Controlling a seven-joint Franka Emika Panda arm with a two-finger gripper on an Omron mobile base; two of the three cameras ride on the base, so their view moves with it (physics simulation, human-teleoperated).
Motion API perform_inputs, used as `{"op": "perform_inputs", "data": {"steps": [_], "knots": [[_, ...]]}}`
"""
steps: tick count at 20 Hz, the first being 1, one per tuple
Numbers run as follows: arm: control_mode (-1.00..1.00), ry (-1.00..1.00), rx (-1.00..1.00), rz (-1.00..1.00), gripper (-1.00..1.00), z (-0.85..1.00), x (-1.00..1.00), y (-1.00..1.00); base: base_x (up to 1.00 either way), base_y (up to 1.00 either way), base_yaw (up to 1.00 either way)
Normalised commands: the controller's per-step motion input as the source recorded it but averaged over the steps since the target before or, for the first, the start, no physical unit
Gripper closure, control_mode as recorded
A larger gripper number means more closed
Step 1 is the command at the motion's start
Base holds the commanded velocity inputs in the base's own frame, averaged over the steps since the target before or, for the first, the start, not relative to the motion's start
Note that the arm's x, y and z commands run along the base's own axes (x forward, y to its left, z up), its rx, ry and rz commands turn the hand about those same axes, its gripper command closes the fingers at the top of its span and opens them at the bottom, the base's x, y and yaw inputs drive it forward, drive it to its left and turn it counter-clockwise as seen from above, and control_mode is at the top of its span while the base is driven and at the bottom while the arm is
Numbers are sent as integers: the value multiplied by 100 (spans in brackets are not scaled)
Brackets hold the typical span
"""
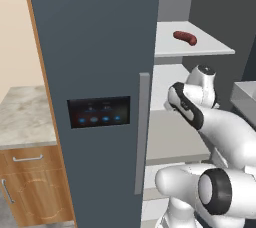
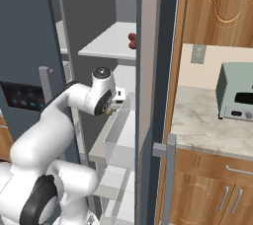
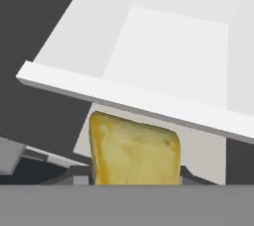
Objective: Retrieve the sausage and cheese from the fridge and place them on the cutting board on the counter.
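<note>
Cheese (image 3: 134, 150) sits clamped in my claw (image 3: 135, 180) so it clears the fridge (image 1: 95, 47); sausage (image 1: 185, 37) waits shelved.

A kitchen: open fridge (image 1: 95, 72) with white shelves, marbled counter (image 2: 212, 115) over wooden cabinets, toaster oven (image 2: 236, 98) on top

Left base view: behind arm's left, facing the fridge (image 1: 95, 72) door panel, looking past it to the shelves. Right base view: behind arm's right, facing the fridge's open interior, counter (image 2: 207, 115) right of it. Both share shelves and arm. Hand view: close over a white drawer (image 3: 163, 61) inside the fridge.
</note>
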Motion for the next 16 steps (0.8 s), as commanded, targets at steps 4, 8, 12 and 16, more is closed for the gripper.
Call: {"op": "perform_inputs", "data": {"steps": [4, 8, 12, 16], "knots": [[-100, -9, 0, 3, 100, 15, -69, 28, 0, 0, 0], [-100, -5, 0, 1, 100, 6, -60, 31, 0, 0, 0], [-100, 0, 0, 0, 100, 7, -47, 30, 0, 0, 0], [-100, 2, 0, 0, 100, 3, -24, 4, 0, 0, 0]]}}
